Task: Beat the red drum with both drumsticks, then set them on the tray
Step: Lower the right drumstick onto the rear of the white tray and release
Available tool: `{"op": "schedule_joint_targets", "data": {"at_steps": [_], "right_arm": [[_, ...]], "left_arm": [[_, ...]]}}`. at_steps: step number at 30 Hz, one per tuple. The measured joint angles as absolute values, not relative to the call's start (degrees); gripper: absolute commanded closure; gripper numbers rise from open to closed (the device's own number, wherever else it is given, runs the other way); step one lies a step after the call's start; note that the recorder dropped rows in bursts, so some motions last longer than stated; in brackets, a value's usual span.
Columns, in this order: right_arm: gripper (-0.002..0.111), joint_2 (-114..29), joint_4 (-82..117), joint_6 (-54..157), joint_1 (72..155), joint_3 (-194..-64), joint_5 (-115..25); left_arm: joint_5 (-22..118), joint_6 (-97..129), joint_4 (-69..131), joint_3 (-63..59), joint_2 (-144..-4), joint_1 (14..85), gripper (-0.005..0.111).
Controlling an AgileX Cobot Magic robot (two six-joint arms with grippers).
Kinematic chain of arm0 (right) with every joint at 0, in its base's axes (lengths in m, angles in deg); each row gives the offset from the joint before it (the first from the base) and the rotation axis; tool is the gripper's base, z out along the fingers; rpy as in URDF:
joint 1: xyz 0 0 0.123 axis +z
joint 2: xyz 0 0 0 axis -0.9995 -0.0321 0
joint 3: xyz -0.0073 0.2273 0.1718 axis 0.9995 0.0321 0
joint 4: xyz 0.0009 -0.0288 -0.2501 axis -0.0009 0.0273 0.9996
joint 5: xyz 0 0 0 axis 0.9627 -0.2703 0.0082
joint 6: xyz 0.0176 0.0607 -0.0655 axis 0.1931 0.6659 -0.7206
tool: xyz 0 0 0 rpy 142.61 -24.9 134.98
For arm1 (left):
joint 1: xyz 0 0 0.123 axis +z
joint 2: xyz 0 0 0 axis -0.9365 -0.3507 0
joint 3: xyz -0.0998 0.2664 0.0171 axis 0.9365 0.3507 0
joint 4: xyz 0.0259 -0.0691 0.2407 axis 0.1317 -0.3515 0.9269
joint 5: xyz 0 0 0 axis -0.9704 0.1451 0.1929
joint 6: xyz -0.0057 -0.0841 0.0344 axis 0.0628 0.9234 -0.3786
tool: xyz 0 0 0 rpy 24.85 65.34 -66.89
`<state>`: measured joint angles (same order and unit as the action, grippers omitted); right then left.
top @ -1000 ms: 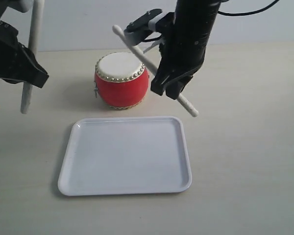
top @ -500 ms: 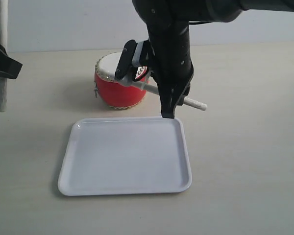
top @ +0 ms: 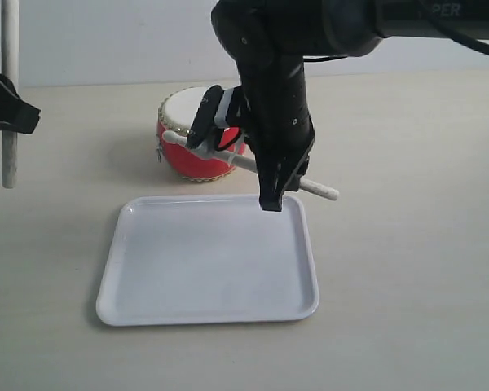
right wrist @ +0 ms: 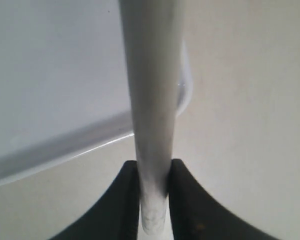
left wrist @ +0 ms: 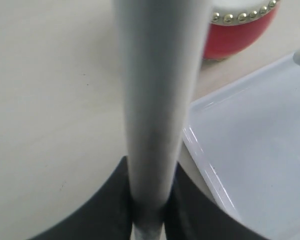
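On your left, the left gripper's [top: 6, 114] jaws clamp one slim pale wooden drumstick [top: 10, 163] upright, well apart from the glossy white rectangular tray [top: 208, 261]. The small red barrel drum [top: 182, 156] stands just behind that tray. The right gripper's [top: 270, 181] jaws pinch the other drumstick [top: 319, 190], slanted low near the tray's far rim, perhaps brushing the drum. You are at the placing step, I judge: carry it over the tray floor, level it, release.

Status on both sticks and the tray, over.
Left gripper shut on left drumstick, upright, left of tray. Right gripper shut on right drumstick, slanted at tray far rim. Red drum close behind it.
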<state>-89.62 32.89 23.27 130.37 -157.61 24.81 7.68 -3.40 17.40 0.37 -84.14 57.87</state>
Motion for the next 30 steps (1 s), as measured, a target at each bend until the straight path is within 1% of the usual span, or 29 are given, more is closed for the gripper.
{"op": "schedule_joint_targets", "data": {"at_steps": [9,14,19,24,30], "right_arm": [[0.108,-91.5,40.1,18.1,138.1,-157.6,24.8],[0.108,-97.2,42.0,18.0,138.5,-158.7,24.8],[0.108,-101.9,42.6,18.5,138.5,-164.0,24.8],[0.108,-104.5,41.8,18.5,138.5,-169.6,24.6],[0.108,-105.9,41.3,18.6,138.6,-170.5,24.6]], "left_arm": [[7.7,-3.6,17.4,1.0,-84.1,57.9,0.107],[7.7,-3.6,17.4,1.0,-84.1,57.9,0.107],[7.7,-3.6,17.4,1.0,-84.1,57.9,0.107],[7.7,-3.9,17.3,1.0,-84.1,57.9,0.107],[7.7,-3.9,17.3,1.0,-84.1,57.9,0.107]]}}
